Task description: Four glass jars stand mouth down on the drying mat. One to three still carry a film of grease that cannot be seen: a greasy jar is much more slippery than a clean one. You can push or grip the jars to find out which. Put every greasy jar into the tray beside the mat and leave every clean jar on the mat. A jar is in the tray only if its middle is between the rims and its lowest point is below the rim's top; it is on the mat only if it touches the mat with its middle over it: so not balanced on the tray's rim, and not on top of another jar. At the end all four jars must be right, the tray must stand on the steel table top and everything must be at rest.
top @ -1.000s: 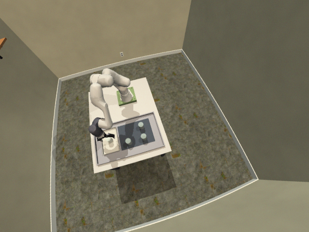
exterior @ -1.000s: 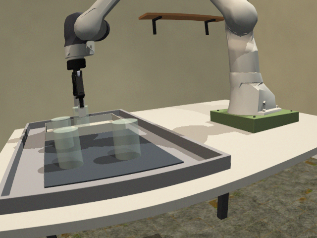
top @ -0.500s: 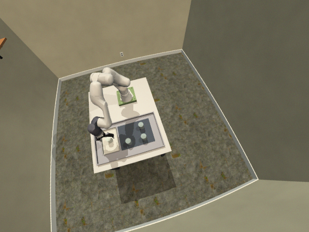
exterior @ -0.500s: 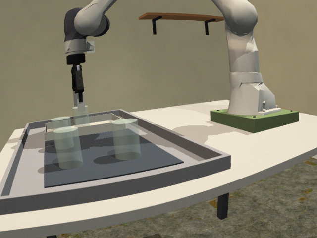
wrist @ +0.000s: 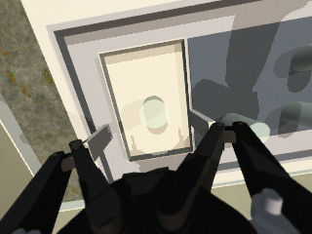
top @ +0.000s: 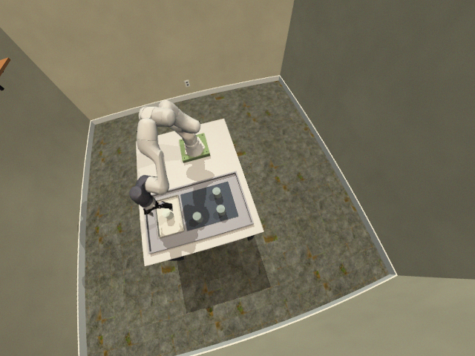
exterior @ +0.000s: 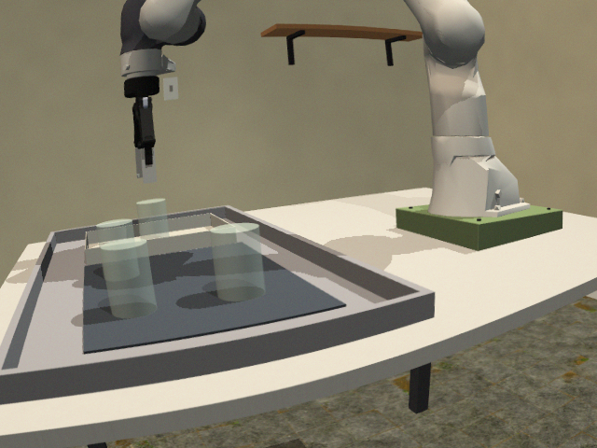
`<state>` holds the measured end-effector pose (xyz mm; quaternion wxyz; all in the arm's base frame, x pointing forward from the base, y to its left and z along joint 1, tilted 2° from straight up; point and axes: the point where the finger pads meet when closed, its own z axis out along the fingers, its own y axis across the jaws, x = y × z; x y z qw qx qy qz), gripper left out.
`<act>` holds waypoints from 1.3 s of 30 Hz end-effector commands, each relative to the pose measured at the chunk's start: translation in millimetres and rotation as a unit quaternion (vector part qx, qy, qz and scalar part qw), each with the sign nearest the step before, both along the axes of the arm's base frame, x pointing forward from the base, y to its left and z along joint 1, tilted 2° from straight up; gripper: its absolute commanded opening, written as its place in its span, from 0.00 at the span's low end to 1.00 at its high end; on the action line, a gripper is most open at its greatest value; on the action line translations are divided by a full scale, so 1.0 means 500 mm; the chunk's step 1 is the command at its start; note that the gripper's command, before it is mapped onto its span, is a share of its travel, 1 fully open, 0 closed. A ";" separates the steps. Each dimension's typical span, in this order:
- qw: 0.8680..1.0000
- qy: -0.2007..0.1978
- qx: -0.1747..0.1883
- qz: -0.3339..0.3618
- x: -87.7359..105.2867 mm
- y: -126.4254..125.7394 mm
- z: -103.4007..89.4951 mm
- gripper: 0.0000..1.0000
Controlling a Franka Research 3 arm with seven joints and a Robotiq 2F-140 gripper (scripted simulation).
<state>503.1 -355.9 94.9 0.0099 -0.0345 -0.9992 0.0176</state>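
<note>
One glass jar [top: 167, 214] [exterior: 152, 216] [wrist: 154, 111] stands mouth down inside the cream tray [top: 173, 231] [exterior: 192, 222] [wrist: 141, 68]. My gripper [top: 159, 207] [exterior: 145, 171] [wrist: 150, 124] is open and empty. It hangs above that jar, clear of its top. Three other jars stand mouth down on the dark mat [top: 231, 202] [exterior: 192, 313] [wrist: 234, 63]: one at the far side [top: 217, 191] [exterior: 237, 260], one beside it [top: 220, 208] [exterior: 127, 277], and one nearest the tray [top: 197, 216] [exterior: 116, 236] [wrist: 260, 131].
Tray and mat lie side by side on the rimmed steel top [top: 245, 207] [exterior: 337, 328] of the white table. My base stands on a green plate [top: 194, 147] [exterior: 479, 226] at the back. A wooden shelf [exterior: 337, 31] hangs on the wall.
</note>
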 end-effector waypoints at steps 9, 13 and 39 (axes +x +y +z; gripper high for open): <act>1.000 0.005 0.006 0.001 -0.002 0.011 0.074 1.00; 1.000 0.005 0.006 0.001 -0.002 0.011 0.082 1.00; 1.000 0.005 0.006 0.001 0.093 0.216 0.074 1.00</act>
